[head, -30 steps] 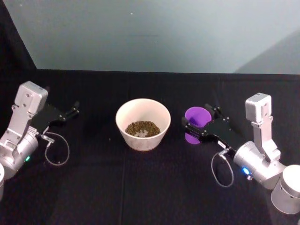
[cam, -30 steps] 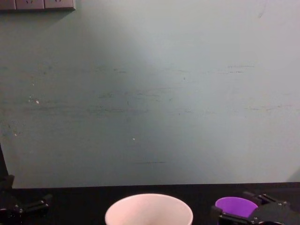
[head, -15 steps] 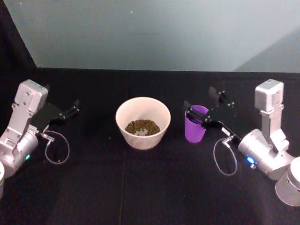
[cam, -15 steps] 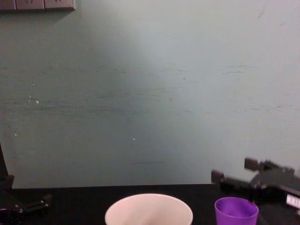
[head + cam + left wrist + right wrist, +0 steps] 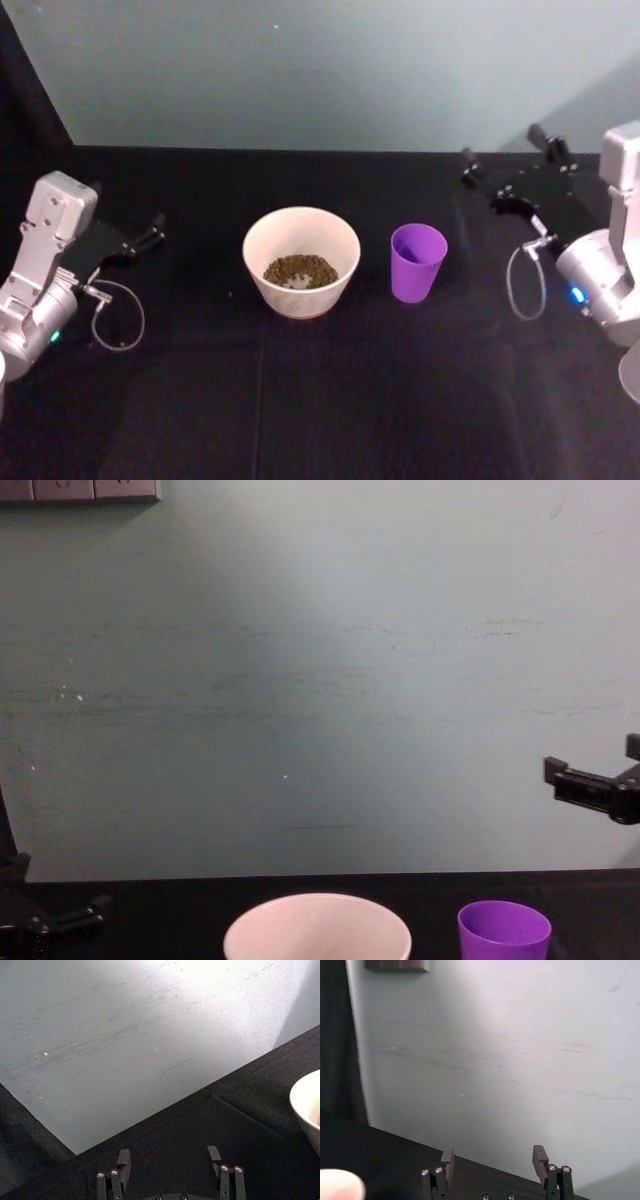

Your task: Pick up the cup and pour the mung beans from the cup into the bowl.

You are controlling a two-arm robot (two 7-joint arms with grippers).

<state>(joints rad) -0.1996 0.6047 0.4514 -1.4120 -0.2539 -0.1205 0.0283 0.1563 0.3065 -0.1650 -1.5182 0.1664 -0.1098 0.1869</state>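
Head view: we see mung beans [image 5: 301, 270] in the bowl [image 5: 302, 232]; the cup [image 5: 417, 262] stands upright at its 3 o'clock on the tabletop [image 5: 330, 400].
Right claw [image 5: 505, 165]: spread, clear of the cup.
Left claw [image 5: 150, 236]: parked, spread.
Chest view: cup [image 5: 503, 931] beside bowl [image 5: 317, 926].
Progress: we judge pouring done.

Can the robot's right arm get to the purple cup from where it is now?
Probably yes. The right gripper is open, lifted up and back to the right of the cup, and only bare black table lies between them. The bowl sits on the cup's far side, out of the way.
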